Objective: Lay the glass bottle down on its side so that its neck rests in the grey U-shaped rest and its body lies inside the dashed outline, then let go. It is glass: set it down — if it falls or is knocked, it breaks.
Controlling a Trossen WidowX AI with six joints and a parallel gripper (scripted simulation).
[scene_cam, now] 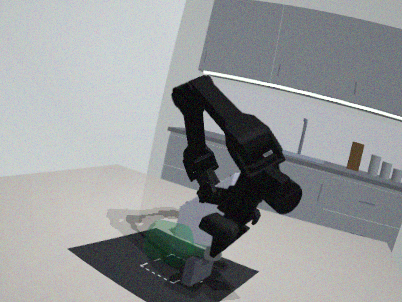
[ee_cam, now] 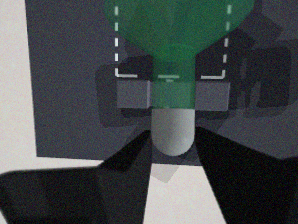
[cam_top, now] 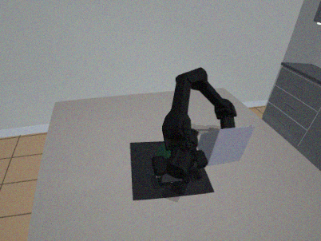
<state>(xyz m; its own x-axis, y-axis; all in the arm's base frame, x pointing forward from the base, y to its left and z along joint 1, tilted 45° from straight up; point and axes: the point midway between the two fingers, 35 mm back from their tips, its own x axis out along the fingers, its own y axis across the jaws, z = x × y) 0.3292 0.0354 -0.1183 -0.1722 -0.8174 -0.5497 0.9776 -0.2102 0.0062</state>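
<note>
Bottle neck lined up over rest, held at capped end

2 fingers (cam_top: 160,165) (scene_cam: 220,244) pinch the green glass bottle (cam_top: 164,151) (scene_cam: 167,241) (ee_cam: 173,67) by its silver-grey end. Bottle lies slanted, over the dark mat (cam_top: 144,189) (scene_cam: 100,250) (ee_cam: 60,125) on the desk (cam_top: 88,160) (scene_cam: 50,215) (ee_cam: 12,100). Wrist view: neck crosses between 2 sides of the grey rest (scene_cam: 196,273) (ee_cam: 132,94); body overlaps the dashed outline (scene_cam: 159,275) (ee_cam: 116,40). Contact with rest: cannot tell.

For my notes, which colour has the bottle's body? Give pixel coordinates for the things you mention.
Green (cam_top: 163,151) (scene_cam: 167,243) (ee_cam: 175,25), see-through; best in the wrist view.
</note>
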